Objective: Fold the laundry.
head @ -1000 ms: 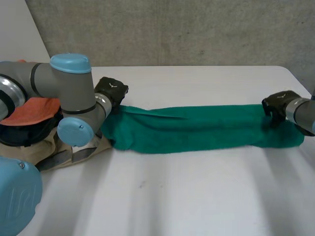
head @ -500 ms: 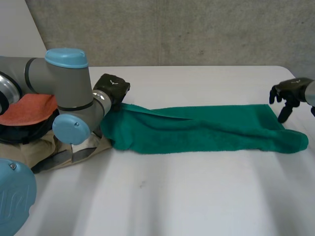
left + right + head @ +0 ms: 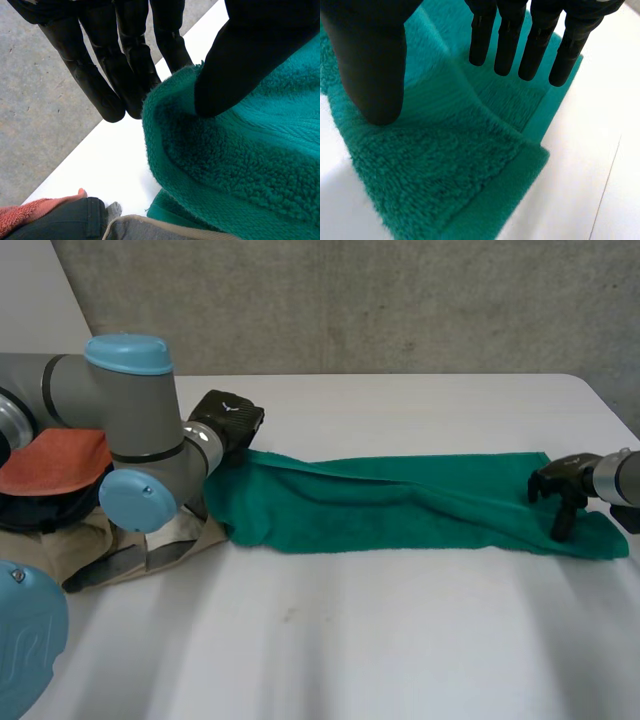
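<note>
Table (image 3: 400,640) towel (image 3: 400,505); right robot hand (image 3: 562,480) splayed.

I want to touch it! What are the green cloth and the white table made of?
The green towel looks like terry cloth, probably cotton: fuzzy matte loops, with a flatter woven band near its edge. The white table looks hard and smooth, maybe laminate or painted board; its faint sheen leaves that open.
</note>
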You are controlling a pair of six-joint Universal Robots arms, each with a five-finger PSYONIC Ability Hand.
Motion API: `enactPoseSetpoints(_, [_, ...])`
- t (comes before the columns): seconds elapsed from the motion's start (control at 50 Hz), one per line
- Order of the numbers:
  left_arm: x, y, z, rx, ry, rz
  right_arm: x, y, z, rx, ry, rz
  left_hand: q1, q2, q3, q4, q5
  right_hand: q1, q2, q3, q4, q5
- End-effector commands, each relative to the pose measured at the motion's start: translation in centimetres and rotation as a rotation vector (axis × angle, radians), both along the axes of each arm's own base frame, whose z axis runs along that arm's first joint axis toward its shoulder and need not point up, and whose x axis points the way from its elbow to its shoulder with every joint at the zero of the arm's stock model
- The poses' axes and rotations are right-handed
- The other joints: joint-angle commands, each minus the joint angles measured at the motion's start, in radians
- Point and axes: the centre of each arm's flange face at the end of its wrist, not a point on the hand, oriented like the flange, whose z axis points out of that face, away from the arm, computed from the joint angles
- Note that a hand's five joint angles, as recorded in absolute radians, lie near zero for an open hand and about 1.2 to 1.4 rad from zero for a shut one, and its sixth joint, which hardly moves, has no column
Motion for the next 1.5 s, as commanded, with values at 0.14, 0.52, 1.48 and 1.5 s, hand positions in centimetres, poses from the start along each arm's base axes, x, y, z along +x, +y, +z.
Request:
enactPoseSetpoints(0.14, [-0.1, 0.0, -0.2, 0.01, 0.0, -0.013, -0.9, -0.3, -0.8, -0.097, -0.008, -0.023, 0.244, 0.197, 0.2, 0.202, 0.235, 0.327, 0.334, 0.329, 0.339, 0.357])
enactPoseSetpoints(0.52, [0.2, -0.2, -0.3, 0.01, 0.001, -0.005, -0.2, -0.7, -0.3, -0.133, -0.029, -0.028, 0.244, 0.197, 0.2, 0.202, 0.235, 0.837, 0.843, 0.838, 0.848, 0.866])
enactPoseSetpoints(1.48, [-0.2, -2.3, 0.1, -0.077, 0.043, 0.019, 0.9, -1.8, 0.8, -0.282, -0.121, -0.045, 0.244, 0.197, 0.2, 0.202, 0.235, 0.907, 0.913, 0.908, 0.918, 0.936])
enactPoseSetpoints(1.5, [-0.2, -2.1, 0.0, -0.065, 0.039, 0.018, 1.0, -1.7, 0.7, -0.273, -0.119, -0.046, 0.244, 0.197, 0.2, 0.202, 0.235, 0.907, 0.913, 0.908, 0.918, 0.936])
